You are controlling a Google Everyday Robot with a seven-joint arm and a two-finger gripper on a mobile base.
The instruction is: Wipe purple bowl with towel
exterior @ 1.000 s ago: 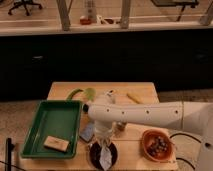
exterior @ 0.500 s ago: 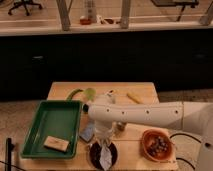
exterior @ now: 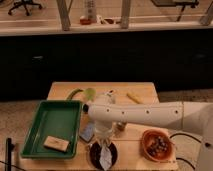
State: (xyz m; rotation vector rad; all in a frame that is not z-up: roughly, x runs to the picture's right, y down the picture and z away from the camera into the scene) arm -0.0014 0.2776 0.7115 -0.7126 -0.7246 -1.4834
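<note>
While the gripper (exterior: 103, 141) is held over the bowl (exterior: 95, 156) at the near edge of the table (exterior: 145, 92), towel (exterior: 105, 157) inside it, wiping is judged underway, it is shut on the towel, and sweeping strokes are needed next.
</note>
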